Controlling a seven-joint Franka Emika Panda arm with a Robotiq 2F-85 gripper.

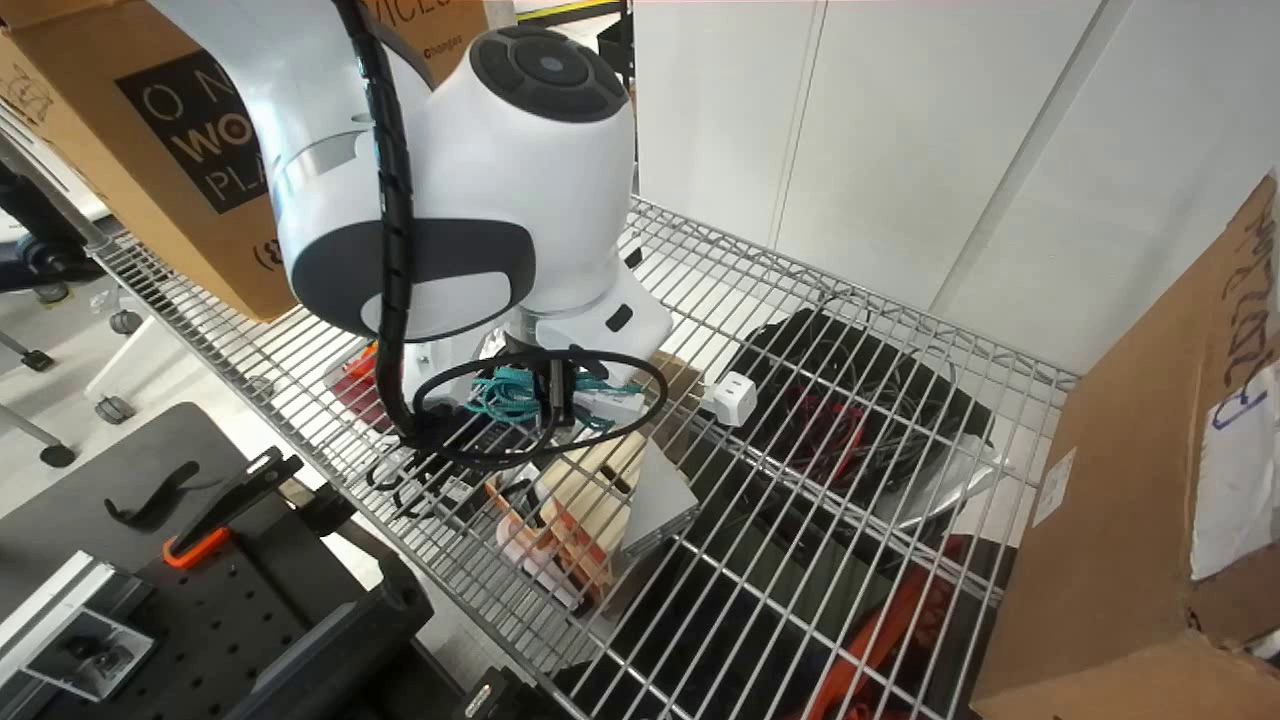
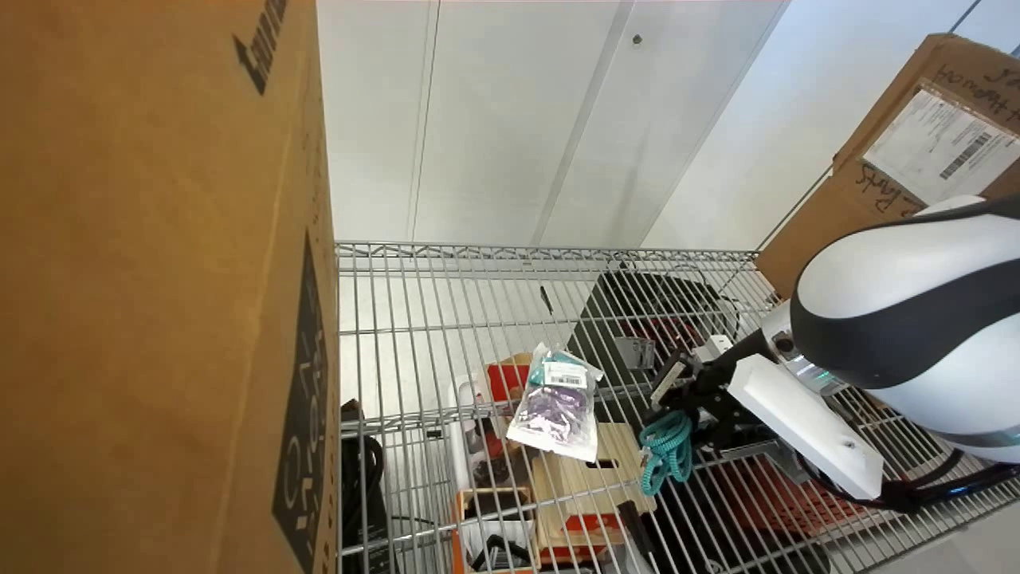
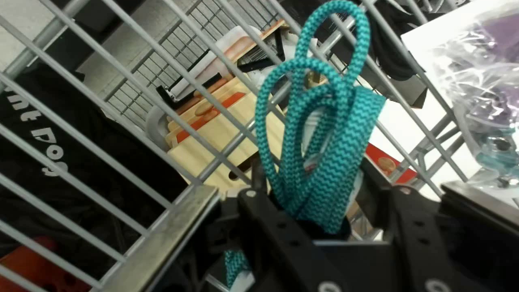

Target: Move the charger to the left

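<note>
The charger (image 2: 668,450), a looped bundle of teal braided cord, lies on the wire shelf (image 2: 478,250), set in from the edge along the white wall (image 2: 494,119). The gripper (image 3: 328,192) points down over it, its fingers (image 3: 174,239) spread wide, one on either side of the cord, with nothing held; whether either touches the cord cannot be told. A white power cube (image 1: 735,400) sits nearby, closer to the wall-side edge. A clear plastic bag (image 2: 558,402) with purple and teal contents lies apart from the charger, toward the end edge where a printed cardboard box (image 2: 175,319) stands. A labelled cardboard box (image 2: 876,183) stands at the opposite end's wall-side corner. Beneath the wires shows a wooden case (image 2: 617,442).
</note>
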